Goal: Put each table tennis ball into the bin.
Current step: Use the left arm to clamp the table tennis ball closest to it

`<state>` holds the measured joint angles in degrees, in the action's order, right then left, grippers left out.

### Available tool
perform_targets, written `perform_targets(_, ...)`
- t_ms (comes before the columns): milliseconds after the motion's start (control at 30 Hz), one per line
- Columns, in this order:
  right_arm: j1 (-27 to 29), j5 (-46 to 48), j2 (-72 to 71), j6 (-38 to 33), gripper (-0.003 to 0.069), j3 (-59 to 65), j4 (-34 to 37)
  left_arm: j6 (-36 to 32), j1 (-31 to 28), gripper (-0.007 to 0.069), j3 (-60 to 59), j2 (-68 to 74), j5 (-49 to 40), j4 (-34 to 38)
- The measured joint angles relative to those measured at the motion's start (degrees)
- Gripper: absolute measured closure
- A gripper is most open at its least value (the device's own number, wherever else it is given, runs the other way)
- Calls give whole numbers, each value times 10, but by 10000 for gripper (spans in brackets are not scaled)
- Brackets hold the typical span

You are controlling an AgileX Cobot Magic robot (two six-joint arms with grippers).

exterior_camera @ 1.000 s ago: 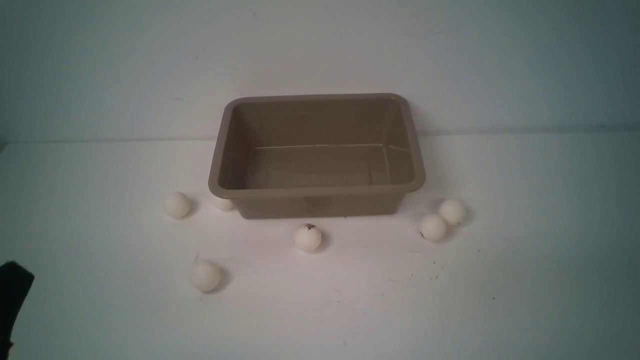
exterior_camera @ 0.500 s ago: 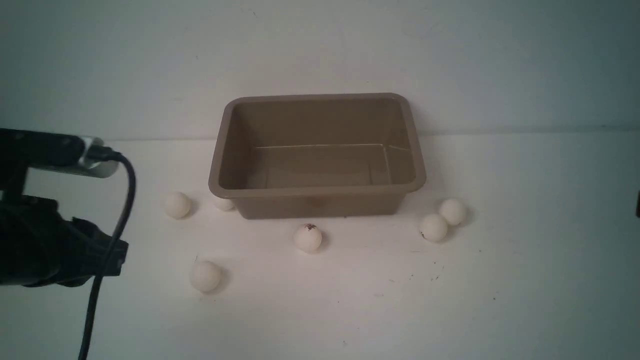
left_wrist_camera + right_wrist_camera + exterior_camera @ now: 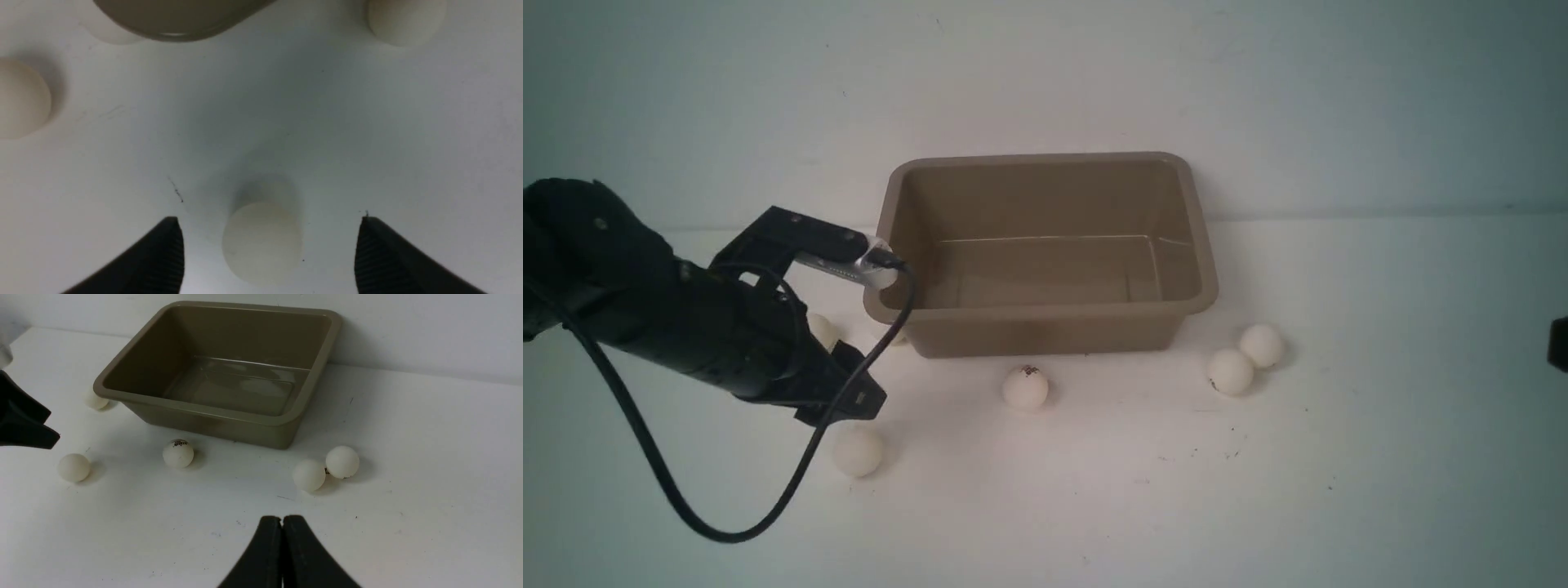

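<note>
The empty taupe bin (image 3: 1045, 336) stands at the back centre of the table. Several white table tennis balls lie around it: one at the front left (image 3: 857, 451), one with a dark mark before the bin (image 3: 1025, 388), a touching pair at the right (image 3: 1230, 371) (image 3: 1262, 345), and one half hidden behind my left arm (image 3: 823, 329). My left gripper (image 3: 849, 400) hovers just over the front-left ball (image 3: 261, 241), open, a finger on each side and neither touching it. My right gripper (image 3: 282, 518) is shut and empty, short of the right pair (image 3: 309, 475).
A black cable (image 3: 686, 506) loops down from the left wrist onto the table. A white wall rises close behind the bin. Only a dark sliver of my right arm (image 3: 1558, 343) shows at the right edge of the front view.
My left arm swept in from the left edge to above the front-left ball, and its jaws opened. A bit of the right arm appeared at the right edge. The balls stayed put.
</note>
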<state>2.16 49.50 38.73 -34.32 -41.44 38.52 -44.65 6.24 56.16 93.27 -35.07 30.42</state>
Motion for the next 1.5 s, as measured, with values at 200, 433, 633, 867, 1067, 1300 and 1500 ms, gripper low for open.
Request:
perform_targets(200,0,0,0,0,672,0,0,-8,0,122,0,31,13,-2)
perform_targets(433,0,0,0,0,672,0,0,-9,1,122,0,82,24,0)
perform_targets(633,0,0,0,0,672,0,0,-9,1,130,1,107,26,5)
perform_targets(867,0,0,0,0,672,0,0,-9,1,223,1,127,26,27)
perform_targets(1067,0,0,0,0,672,0,0,-3,1,275,3,118,-12,28)
perform_targets(1300,0,0,0,0,671,0,0,36,1,274,60,-22,-76,28)
perform_targets(1500,0,0,0,0,671,0,0,44,1,274,188,-29,-51,28)
